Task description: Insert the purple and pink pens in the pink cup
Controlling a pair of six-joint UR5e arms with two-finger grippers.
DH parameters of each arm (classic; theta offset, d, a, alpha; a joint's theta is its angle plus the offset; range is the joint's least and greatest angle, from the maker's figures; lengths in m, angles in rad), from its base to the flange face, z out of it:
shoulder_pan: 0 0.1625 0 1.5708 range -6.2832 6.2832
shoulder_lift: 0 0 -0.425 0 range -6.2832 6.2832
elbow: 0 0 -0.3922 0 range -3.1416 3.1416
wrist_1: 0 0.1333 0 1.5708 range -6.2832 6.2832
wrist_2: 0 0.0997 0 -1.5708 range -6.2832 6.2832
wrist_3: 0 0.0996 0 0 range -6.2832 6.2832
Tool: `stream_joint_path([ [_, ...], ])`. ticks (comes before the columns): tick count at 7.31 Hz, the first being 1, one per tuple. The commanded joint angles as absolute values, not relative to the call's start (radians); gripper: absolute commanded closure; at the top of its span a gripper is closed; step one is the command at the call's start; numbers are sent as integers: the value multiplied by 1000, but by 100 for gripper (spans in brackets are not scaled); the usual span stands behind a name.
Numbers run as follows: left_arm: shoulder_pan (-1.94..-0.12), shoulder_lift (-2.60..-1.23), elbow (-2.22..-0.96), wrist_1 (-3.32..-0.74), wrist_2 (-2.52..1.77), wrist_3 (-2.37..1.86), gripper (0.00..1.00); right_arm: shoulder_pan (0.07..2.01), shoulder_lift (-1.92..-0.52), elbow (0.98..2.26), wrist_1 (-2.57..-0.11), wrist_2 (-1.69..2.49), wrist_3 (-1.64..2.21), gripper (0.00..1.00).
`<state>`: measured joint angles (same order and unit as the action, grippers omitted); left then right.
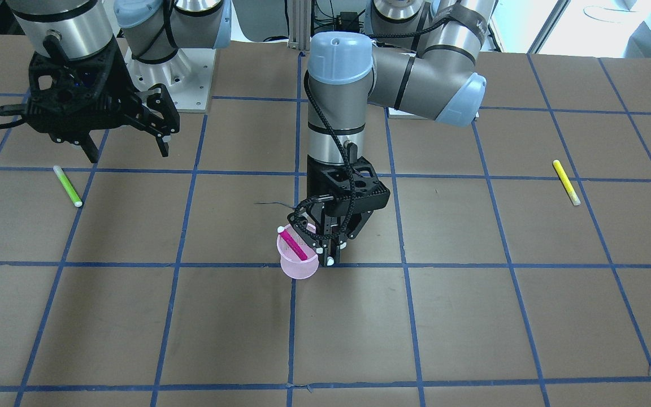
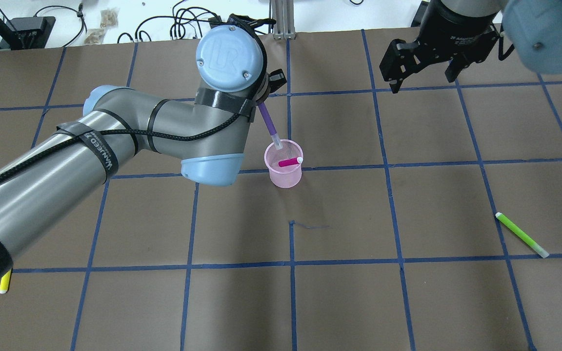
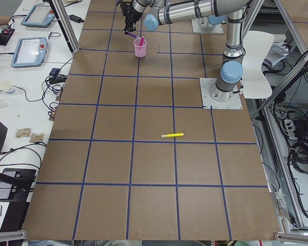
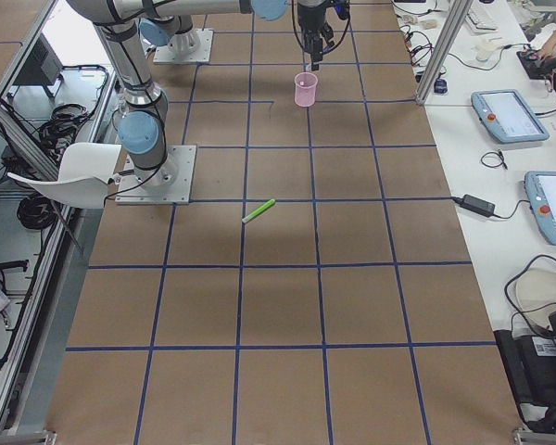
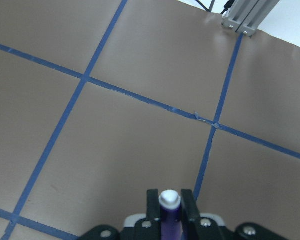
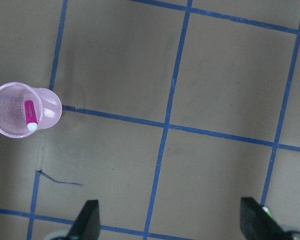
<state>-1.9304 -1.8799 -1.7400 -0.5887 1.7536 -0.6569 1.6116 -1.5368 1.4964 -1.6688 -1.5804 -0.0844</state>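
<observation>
The pink mesh cup (image 2: 285, 174) stands upright near the table's middle, and the pink pen (image 2: 290, 162) leans inside it. My left gripper (image 1: 325, 255) is shut on the purple pen (image 2: 270, 123) and holds it tilted, with its white lower tip at the cup's far rim. The left wrist view shows the pen's end (image 5: 170, 212) clamped between the fingers. My right gripper (image 2: 422, 80) is open and empty, raised well to the cup's right. The right wrist view shows the cup (image 6: 47, 107) and the pink pen (image 6: 30, 113) from above.
A green pen (image 2: 522, 235) lies on the table at the right, near the robot's side. A yellow pen (image 1: 566, 182) lies at the far left of the table. Blue tape lines grid the brown table top.
</observation>
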Motion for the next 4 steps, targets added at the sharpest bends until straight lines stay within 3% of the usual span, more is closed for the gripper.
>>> stream_joint_path([
  [1,-1959,-1887,-1793,-540,1782,-661,100,1614,-1543,1514,-1799,-1580,-23,0],
  [4,-1966,-1907,-1795,-513,1782,-661,100,1609,-1523,1516,-1790,-1582,-21,0],
])
